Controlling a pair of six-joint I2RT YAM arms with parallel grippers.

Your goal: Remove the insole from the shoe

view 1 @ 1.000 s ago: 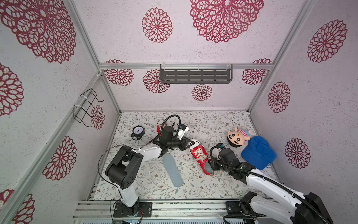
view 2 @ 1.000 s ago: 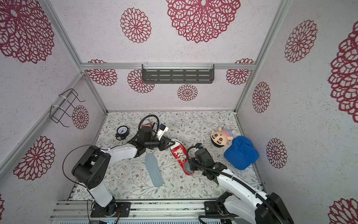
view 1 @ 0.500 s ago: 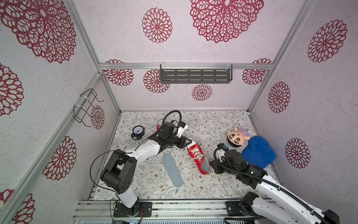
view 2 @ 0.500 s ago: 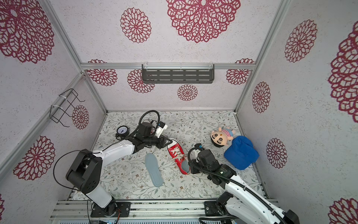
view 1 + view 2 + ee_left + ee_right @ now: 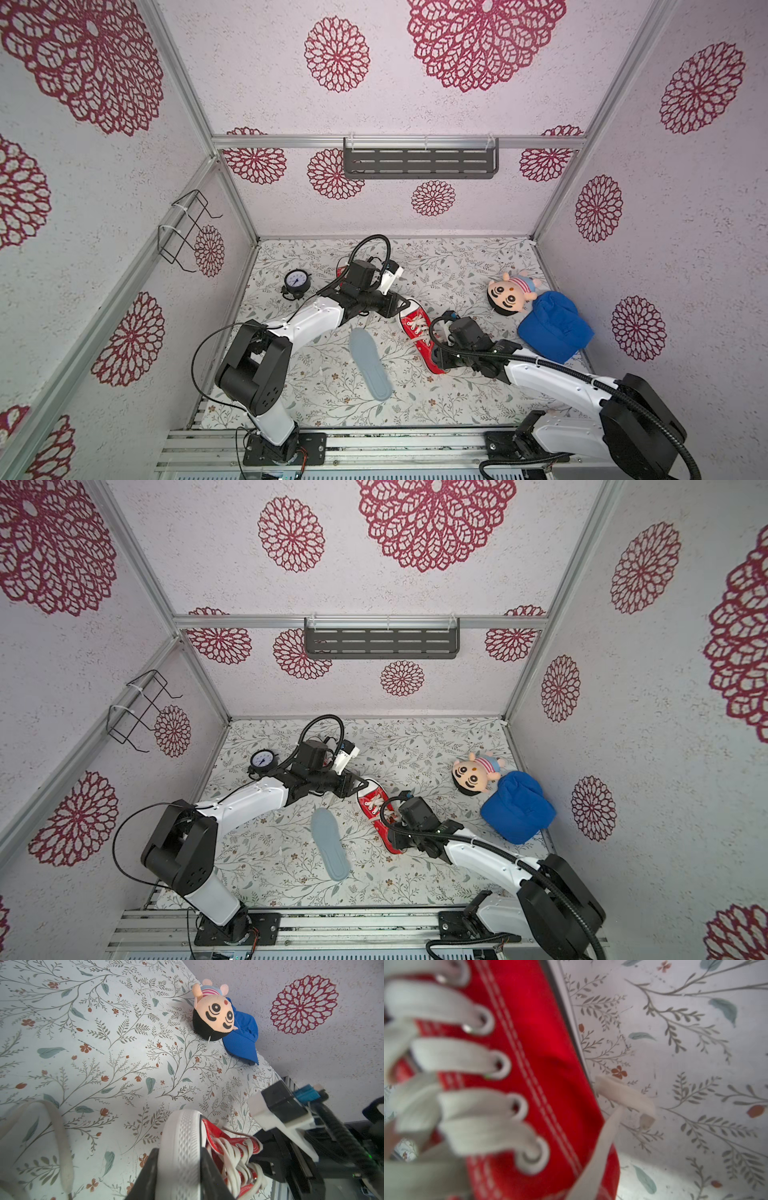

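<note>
Bimanual handling of a red laced shoe (image 5: pixel 417 332) held tilted with its toe raised at the lower centre of the frame in both top views, over the flower-patterned counter (image 5: pixel 457 266). The left hand (image 5: pixel 179 1167) is clamped on the white rubber toe cap (image 5: pixel 182 1136), one jaw on each side of it. This hold appears meant to anchor the shoe so that a pull at the opposite end does not drag it away. The right hand (image 5: pixel 439 360) sits at the heel end, by the shoe's opening, with its jaws brought fully together. Its wrist view shows only blurred laces, red canvas and the counter, so it cannot be told whether anything is pinched between them. A grey-blue insole (image 5: pixel 370 363) lies flat and free on the counter, just to the left of the shoe in the frame and touching neither hand, so it is already out. Whether another insole is inside the shoe is hidden. Unrelated items stand well apart: a doll (image 5: pixel 511 293) and a blue cap (image 5: pixel 555 326) at the right, and a dial gauge (image 5: pixel 296 282) at the left.
</note>
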